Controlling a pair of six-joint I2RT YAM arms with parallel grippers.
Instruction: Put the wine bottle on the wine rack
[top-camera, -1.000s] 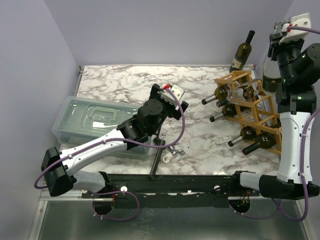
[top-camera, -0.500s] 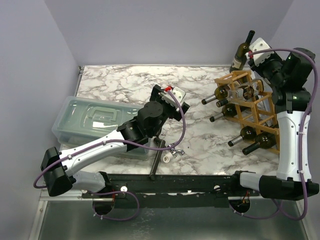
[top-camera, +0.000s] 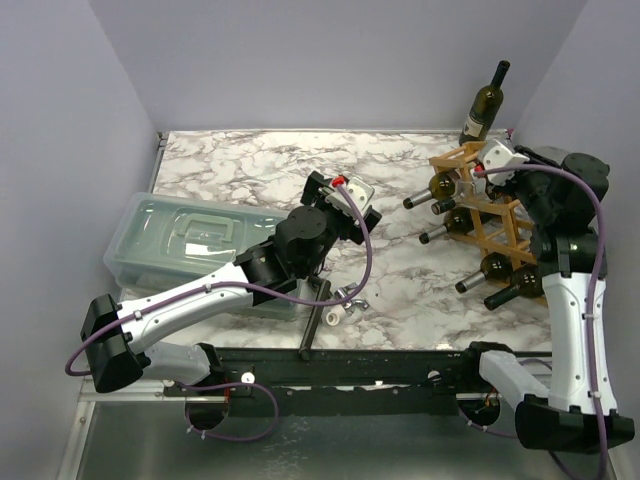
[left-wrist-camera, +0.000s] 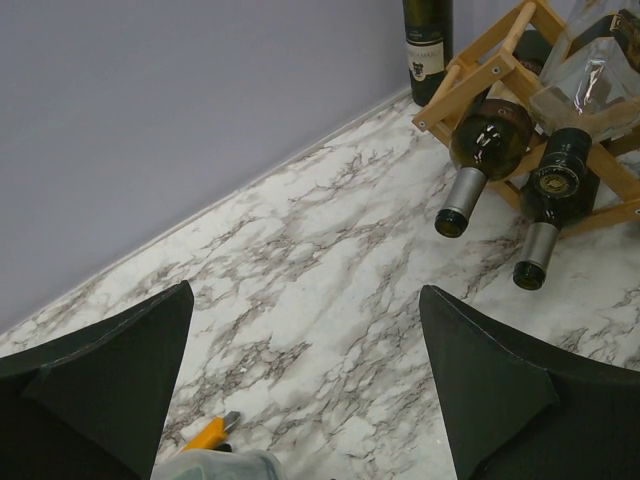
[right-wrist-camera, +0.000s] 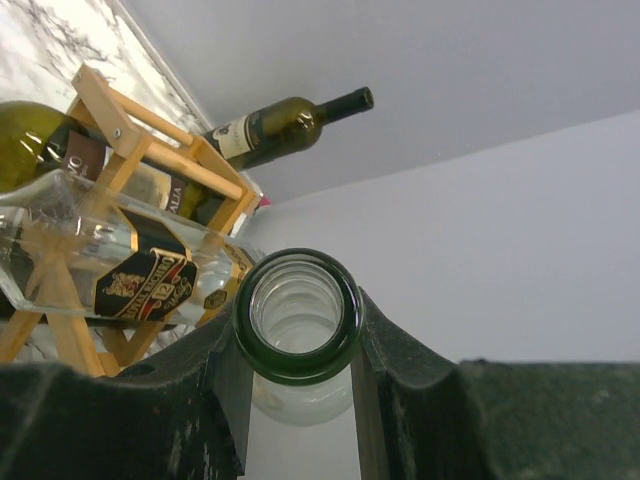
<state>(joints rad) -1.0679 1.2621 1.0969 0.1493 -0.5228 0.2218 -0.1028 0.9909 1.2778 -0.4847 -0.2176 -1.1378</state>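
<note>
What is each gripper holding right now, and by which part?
Right gripper holds a wine bottle by its neck, just below the mouth. Left gripper is open and holds nothing.

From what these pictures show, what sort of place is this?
Probably a robot test cell, not a home: the left arm and right arm are mounted at the edge of a marble-patterned table, plain lilac walls enclose it, and a wooden wine rack holds bottles.
</note>
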